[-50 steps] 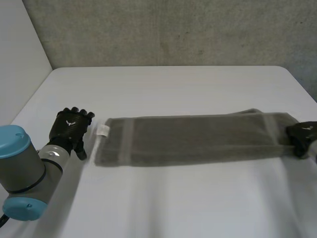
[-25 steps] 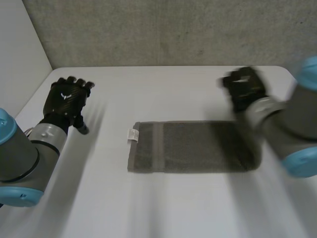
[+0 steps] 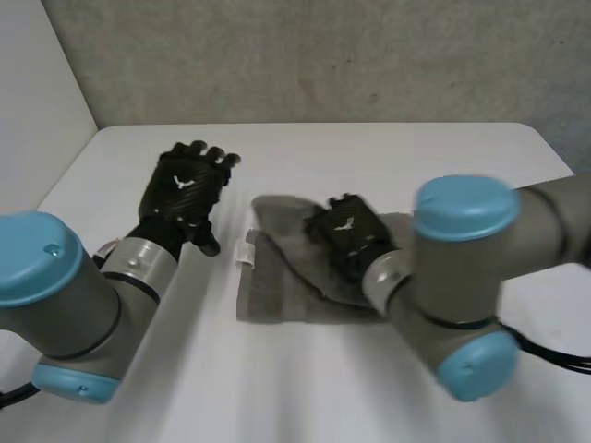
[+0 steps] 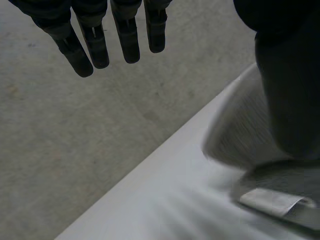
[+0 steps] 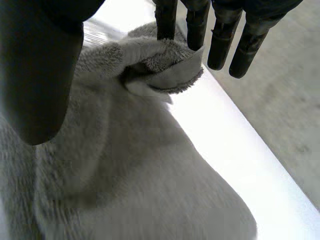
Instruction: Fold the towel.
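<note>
In the head view, the towel (image 3: 277,297) is seen on the white table (image 3: 369,152). One grey layer is raised off the rest, near the end with the white tag (image 3: 247,251). The right hand (image 3: 346,235) is placed over the cloth's middle, at that raised layer. The left hand (image 3: 189,185) is held up beside the tagged end, clear of the cloth.

In the left wrist view, the left hand (image 4: 95,40) is shown spread and straight, with nothing held. The towel (image 4: 240,130) and tag (image 4: 272,200) lie beside it. Nothing pins the lower layer, so it could be dragged askew.

In the right wrist view, a curled, bunched edge of the towel (image 5: 125,165) is met just ahead of the right hand (image 5: 40,75). It is not clamped. With the hand open, the layer could slip and land short. The bunching could also be pressed in as a crooked crease.
</note>
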`<state>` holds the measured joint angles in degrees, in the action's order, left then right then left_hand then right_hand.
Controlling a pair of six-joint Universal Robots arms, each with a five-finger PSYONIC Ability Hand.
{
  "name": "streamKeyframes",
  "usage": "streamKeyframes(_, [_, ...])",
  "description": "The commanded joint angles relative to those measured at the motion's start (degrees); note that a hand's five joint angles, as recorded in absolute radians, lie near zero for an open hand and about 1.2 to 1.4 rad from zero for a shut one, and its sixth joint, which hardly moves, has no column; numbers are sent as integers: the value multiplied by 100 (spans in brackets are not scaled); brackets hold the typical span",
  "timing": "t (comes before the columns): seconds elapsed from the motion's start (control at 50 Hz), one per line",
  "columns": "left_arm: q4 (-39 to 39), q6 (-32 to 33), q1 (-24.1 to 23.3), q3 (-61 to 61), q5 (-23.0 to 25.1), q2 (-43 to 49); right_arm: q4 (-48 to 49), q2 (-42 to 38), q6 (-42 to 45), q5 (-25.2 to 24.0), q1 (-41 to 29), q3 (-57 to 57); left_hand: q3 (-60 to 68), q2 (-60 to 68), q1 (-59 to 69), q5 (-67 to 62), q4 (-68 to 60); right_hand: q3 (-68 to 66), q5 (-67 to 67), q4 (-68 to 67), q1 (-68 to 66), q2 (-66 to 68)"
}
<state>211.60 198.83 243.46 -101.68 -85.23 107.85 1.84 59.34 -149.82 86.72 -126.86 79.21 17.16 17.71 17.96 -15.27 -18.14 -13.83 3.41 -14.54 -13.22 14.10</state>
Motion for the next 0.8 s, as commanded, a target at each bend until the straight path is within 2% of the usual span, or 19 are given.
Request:
streamKeyframes(0.02, [48, -116, -361, 113, 41, 334, 308, 684, -417, -437, 751, 1193, -291, -346, -371, 1102, 389, 383, -341, 454, 322, -410])
streamKeyframes(0.06, [39, -81, -449, 166, 67, 457, 605, 772, -417, -481, 961, 1665, -257, -312, -337, 1068, 355, 383, -341, 454, 322, -410])
streamKeyframes(0.18, [-14, -37, -607, 289, 94, 755, 791, 842, -399, -498, 1067, 2098, -257, -312, -337, 1068, 355, 383, -341, 454, 322, -410])
streamKeyframes(0.28, [-14, -46, -616, 289, 94, 738, 1089, 1359, -478, -533, 1216, 2519, -274, -329, -354, 1085, 372, 383, -341, 454, 322, -410])
streamKeyframes(0.44, [-5, -54, -730, 254, 94, 685, 1757, 1817, -610, -498, 1296, 2757, -307, -362, -388, 1119, 406, 383, -341, 454, 322, -410])
streamKeyframes(0.56, [13, -46, -924, 394, 111, 738, 1837, 1923, -654, -445, 1366, 2722, -307, -362, -388, 1119, 406, 383, -341, 454, 322, -410])
streamKeyframes(0.66, [-67, -81, -1178, 983, 103, 922, 1775, 1775, -628, -445, 1700, 2635, -274, -329, -354, 1085, 372, 383, -341, 454, 322, -410])
streamKeyframes(0.76, [-664, -81, -1433, 1880, 155, 1450, 1784, 1397, -619, -367, 1770, 2573, -274, -329, -354, 1085, 372, 383, -341, 454, 322, -410])
streamKeyframes(0.8, [-1372, -125, -1565, 2693, 251, 1957, 1784, 1353, -610, -279, 1805, 2547, -274, -329, -354, 1085, 372, 383, -341, 454, 322, -410])
